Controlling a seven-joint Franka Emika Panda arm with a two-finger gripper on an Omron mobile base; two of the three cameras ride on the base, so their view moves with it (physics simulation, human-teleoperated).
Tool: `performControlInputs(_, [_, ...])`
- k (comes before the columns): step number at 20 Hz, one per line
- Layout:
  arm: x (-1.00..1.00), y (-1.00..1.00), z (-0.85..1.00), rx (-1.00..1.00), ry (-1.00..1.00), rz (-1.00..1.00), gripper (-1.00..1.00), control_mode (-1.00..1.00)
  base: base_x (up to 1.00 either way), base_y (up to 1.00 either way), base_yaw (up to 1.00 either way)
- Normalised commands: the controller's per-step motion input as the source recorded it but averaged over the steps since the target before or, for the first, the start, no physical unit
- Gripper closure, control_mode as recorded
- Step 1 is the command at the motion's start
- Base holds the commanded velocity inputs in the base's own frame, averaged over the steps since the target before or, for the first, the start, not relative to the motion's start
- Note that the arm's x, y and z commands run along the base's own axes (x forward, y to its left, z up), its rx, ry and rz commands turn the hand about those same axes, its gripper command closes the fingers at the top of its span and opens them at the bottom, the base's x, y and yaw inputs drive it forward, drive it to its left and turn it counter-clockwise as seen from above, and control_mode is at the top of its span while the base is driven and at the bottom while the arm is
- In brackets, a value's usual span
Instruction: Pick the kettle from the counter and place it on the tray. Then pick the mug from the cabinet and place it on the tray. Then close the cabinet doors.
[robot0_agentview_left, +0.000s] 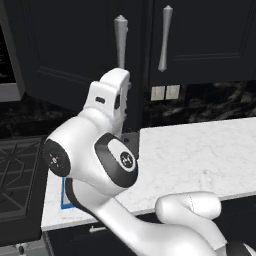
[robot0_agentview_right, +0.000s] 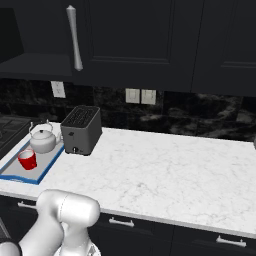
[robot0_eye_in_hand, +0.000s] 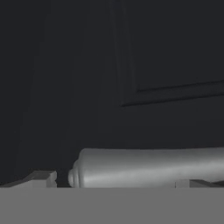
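The white marble-patterned countertop (robot0_agentview_right: 165, 170), faintly veined in grey, runs over dark base cabinets with silver pulls. At its left end lies the flat rectangular tray (robot0_agentview_right: 12, 172) with a grey floor and raised bright blue rim. On it stand the squat, rounded silvery-white kettle (robot0_agentview_right: 42, 140) with its arched handle at the far side, and the small glossy red mug (robot0_agentview_right: 27, 159) with a white inside, nearer. Just right of the tray sits a boxy dark grey toaster (robot0_agentview_right: 81, 129) with slotted top.

The right base view shows all of this; in the left base view the white arm covers most of it, leaving a sliver of blue rim (robot0_agentview_left: 63, 197).

Above hang the dark navy-black panelled cabinet doors (robot0_agentview_left: 75, 55), matte, each with a long smooth silver bar handle (robot0_agentview_left: 120, 42). The left door stands angled outward. In the hand view that rounded metal bar (robot0_eye_in_hand: 148, 167) lies across the bottom, close before the gripper (robot0_eye_in_hand: 113, 183), against the door's recessed panel. The pincer's fingers stand spread wide on either side of the bar's end, with nothing clamped between them.
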Motion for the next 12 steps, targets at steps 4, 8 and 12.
performControlInputs(4, [0.5,-0.4,0.0,0.0,0.03,0.05,-1.0,-1.0,0.0,0.0,0.0])
performControlInputs(8, [0.54,-0.33,0.02,0.0,0.08,0.08,-1.0,-1.0,0.0,0.0,0.0])
performControlInputs(12, [0.59,-0.25,0.03,0.0,0.11,0.1,-1.0,-1.0,0.0,0.0,0.0])
